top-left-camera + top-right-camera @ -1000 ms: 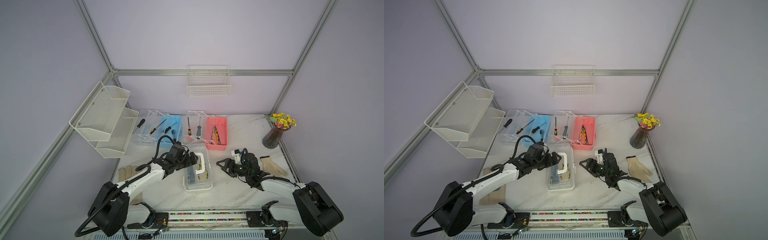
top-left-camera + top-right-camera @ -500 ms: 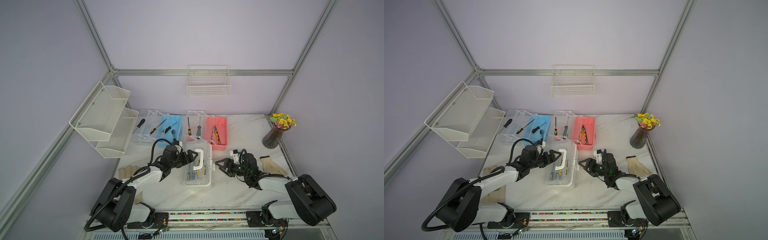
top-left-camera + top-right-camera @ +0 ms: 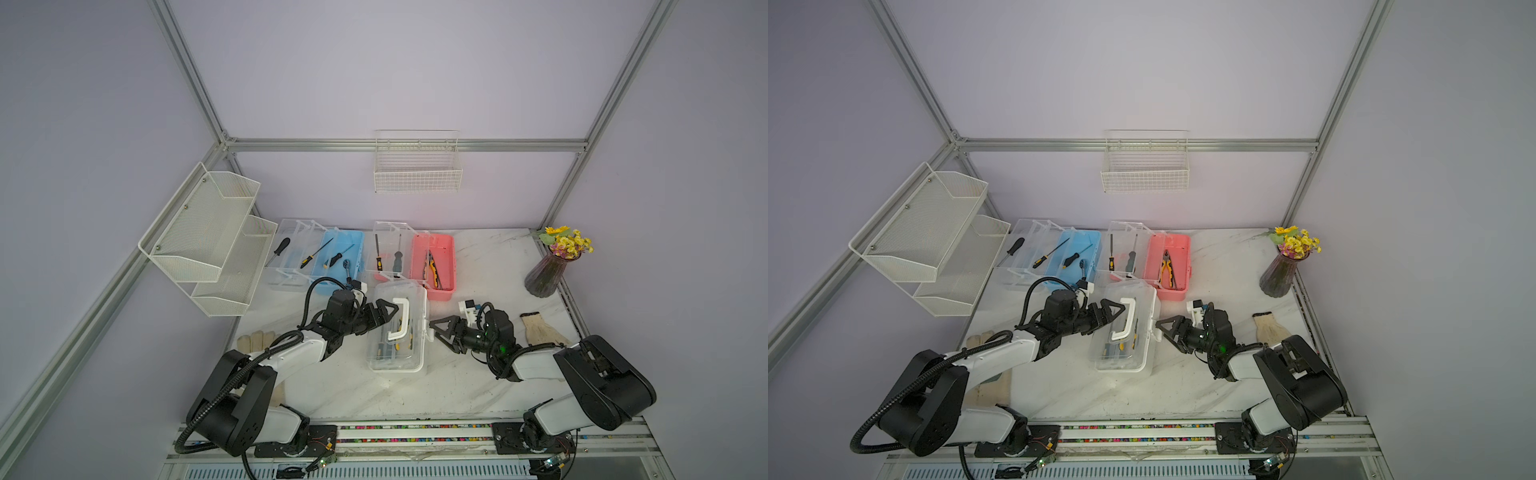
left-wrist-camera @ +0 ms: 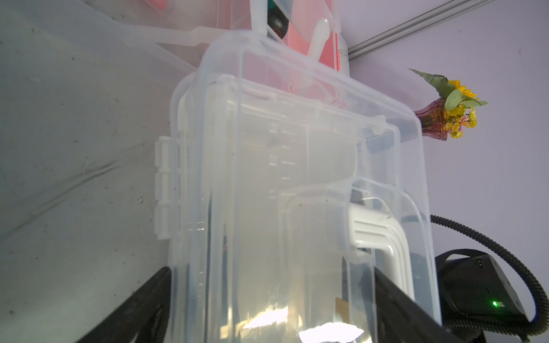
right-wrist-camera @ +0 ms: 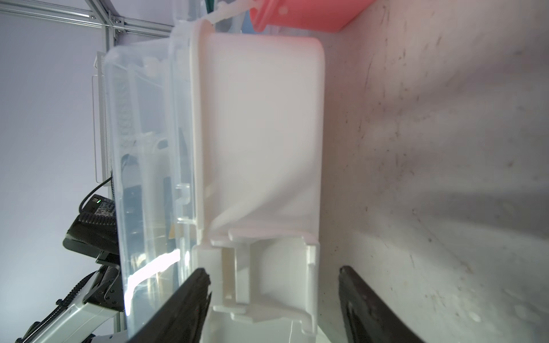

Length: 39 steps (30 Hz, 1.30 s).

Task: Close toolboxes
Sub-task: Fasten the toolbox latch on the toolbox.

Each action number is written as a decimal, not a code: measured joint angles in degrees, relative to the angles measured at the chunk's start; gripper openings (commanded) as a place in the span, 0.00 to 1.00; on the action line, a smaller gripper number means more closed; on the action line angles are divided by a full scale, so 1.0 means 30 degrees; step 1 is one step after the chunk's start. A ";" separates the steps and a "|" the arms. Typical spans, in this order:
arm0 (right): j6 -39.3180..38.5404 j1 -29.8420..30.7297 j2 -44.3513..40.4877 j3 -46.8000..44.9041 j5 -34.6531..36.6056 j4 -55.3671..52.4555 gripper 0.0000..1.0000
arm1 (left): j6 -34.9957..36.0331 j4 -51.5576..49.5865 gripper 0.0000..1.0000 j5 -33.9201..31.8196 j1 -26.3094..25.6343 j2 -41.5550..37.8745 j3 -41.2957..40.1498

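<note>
Nearest us, a metal rail w/ a strip of multicoloured dots (image 3: 415, 427) carries both arm bases, glossy black & white shells. On the white, grey-veined marble-look tabletop (image 3: 353, 390), a beige knit work glove (image 3: 254, 338) lies by the left arm. A second beige knit glove (image 3: 540, 330) lies by the right arm.

Mid-table stands the white toolbox (image 3: 397, 361): a rounded rectangular box w/ an opaque white plastic base. Its clear glossy lid is down over the base, and tools show thru it. A ribbed white handle (image 3: 398, 318) sits on top.

The left gripper (image 3: 386, 315) has its black wedge-shaped fingers spread wide astride the box's hinge side, one over the lid & one low by the table. It grips nothing we can see. The left wrist view shows the moulded hinge knuckles (image 4: 162, 187).

The right gripper (image 3: 441, 336) is likewise spread & holds nothing. Its fingers sit either side of the white latch (image 5: 267, 285) on the opp. long side. Whether that latch is snapped we can't tell. A green LED (image 3: 503, 348) glows on the right wrist.

Farther back sit the blue toolbox (image 3: 343, 257) & the pink toolbox (image 3: 444, 249). Both have smooth coloured plastic bases & clear lids swung open flat toward the left arm's side. Screwdrivers (image 3: 284, 244) lie on those lids, and yellow-handled pliers (image 3: 1168, 266) lie in the pink base.

At the right edge stands a ribbed purple glass vase (image 3: 544, 276) of yellow flowers. On the left wall hangs a two-tier white mesh shelf (image 3: 208, 232). On the back rail hangs a white wire basket (image 3: 417, 170).
</note>
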 measured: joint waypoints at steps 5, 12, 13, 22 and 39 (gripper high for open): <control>0.0437 0.0000 -0.0328 -0.0007 -0.0153 0.0780 0.71 | 0.0029 -0.0117 0.73 0.0000 0.0000 0.0007 0.0073; 0.0051 0.0000 -0.0546 -0.0007 0.0015 -0.0117 0.72 | 0.0036 -0.0146 0.72 -0.0007 0.0000 0.0007 0.0080; -0.0189 0.0000 -0.0772 0.0000 0.0182 -0.0648 0.74 | 0.0036 -0.0153 0.72 -0.0007 0.0000 0.0000 0.0080; -0.0678 0.0000 -0.0685 0.0000 0.0503 -0.1086 0.79 | 0.0036 -0.0168 0.72 -0.0007 0.0000 0.0000 0.0095; 0.1494 0.0299 0.1617 -0.0328 0.0007 0.3497 0.77 | 0.0066 -0.0248 0.71 -0.0007 0.0000 0.0044 0.0168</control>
